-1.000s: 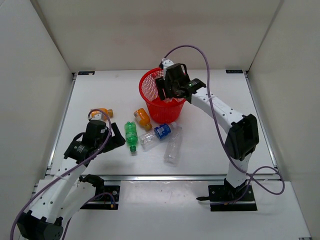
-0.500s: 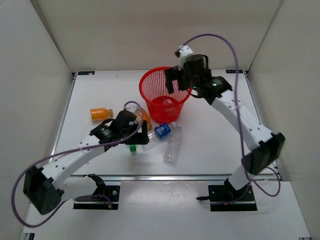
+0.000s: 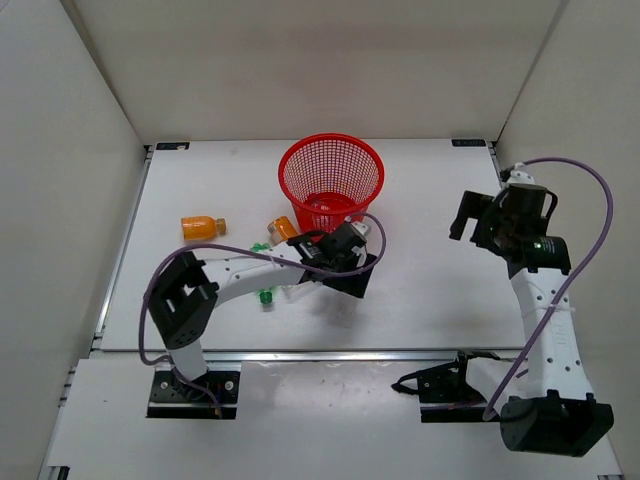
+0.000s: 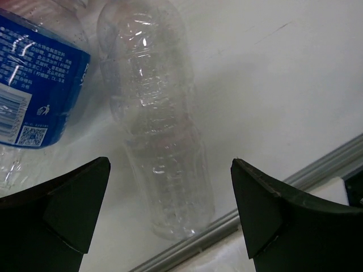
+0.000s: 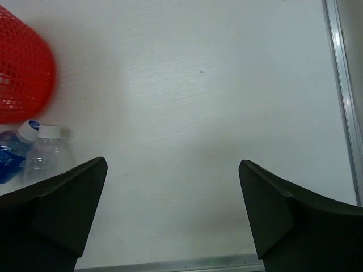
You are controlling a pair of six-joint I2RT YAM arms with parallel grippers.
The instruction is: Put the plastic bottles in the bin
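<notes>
The red mesh bin (image 3: 332, 172) stands at the table's back middle. In front of it my left gripper (image 3: 352, 272) hovers open over a plain clear bottle (image 4: 164, 130), which lies lengthwise between the spread fingers without touching them. A clear bottle with a blue label (image 4: 34, 85) lies just left of it. One orange bottle (image 3: 203, 227) lies far left, and another (image 3: 283, 229) lies by the bin's foot. The left arm hides most of a green bottle (image 3: 265, 295). My right gripper (image 3: 470, 220) is open and empty, well right of the bin (image 5: 22, 73).
A metal rail (image 4: 317, 164) runs along the table's near edge close to the plain bottle's base. White walls enclose the table on three sides. The right wrist view shows bare table (image 5: 215, 113) under the right gripper.
My right gripper opened at the bin's rim, then pulled back to the right side. The left arm swung right from the orange and green bottles to above the clear bottles.
</notes>
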